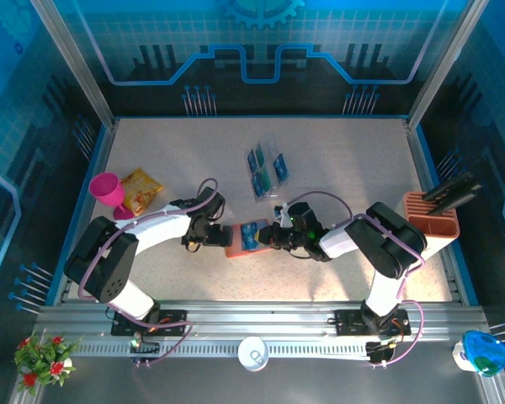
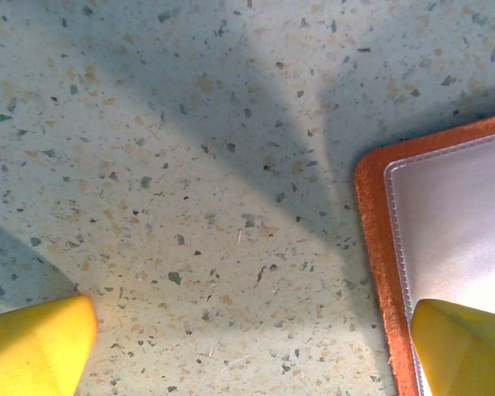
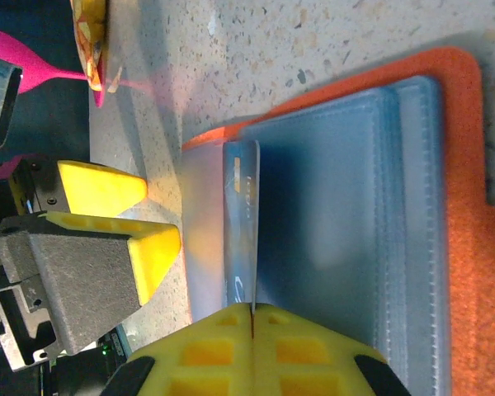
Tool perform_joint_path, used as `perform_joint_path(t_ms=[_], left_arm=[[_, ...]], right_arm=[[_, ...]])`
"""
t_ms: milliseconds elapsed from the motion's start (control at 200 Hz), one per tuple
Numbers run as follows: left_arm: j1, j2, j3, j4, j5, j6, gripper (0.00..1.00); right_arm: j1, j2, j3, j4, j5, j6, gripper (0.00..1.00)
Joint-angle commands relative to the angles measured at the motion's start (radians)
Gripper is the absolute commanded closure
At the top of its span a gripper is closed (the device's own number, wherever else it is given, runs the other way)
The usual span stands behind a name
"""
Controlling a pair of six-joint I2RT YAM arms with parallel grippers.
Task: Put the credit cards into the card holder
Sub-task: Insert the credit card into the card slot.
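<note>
**Spotter:** Your left gripper (image 2: 252,346) sits closest to the lens. Its yellow fingertips (image 2: 37,346) are spread wide with nothing between them. One hangs over bare speckled table (image 2: 190,165), the other over the left edge of the card holder (image 2: 375,223).

**Checker:** You'll find the holder lying open and flat between your two arms. It has a grainy orange rim, a stitched clear window on the left leaf, and smooth grey-blue pockets on the right.

**Spotter:** Above the holder's middle you have one blue card (image 3: 252,214). It is thin stiff plastic held at a tilt, so you see its broad printed face from above.

**Checker:** Your right gripper (image 3: 252,330), on the holder's right side, is pinched tight on that card's near edge. The card's long axis runs crosswise to those fingers, front to back over the holder.

**Spotter:** That direction is what your next push depends on, I'd say. The far edge has to meet a pocket mouth. Whether it has entered one, you cannot tell from here.

**Checker:** More cards (image 1: 258,179) wait beyond the holder, well apart from it.
</note>
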Motion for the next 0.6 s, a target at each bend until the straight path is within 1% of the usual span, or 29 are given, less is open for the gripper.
perform_joint_path(t_ms=[0,245,595], left_arm=[[-0.008,0.025,0.018,-0.019,0.018,0.025,0.01],[-0.008,0.033,0.021,-0.017,0.023,0.029,0.01],[-0.008,0.044,0.028,-0.014,0.026,0.035,0.01]], right_arm=[[0.013,0.004,0.006,-0.083,-0.02,-0.03,1.0],[0.014,0.028,0.043,-0.13,-0.039,-0.043,1.0],[0.019,0.066,0.12,-0.256,-0.07,-0.081,1.0]])
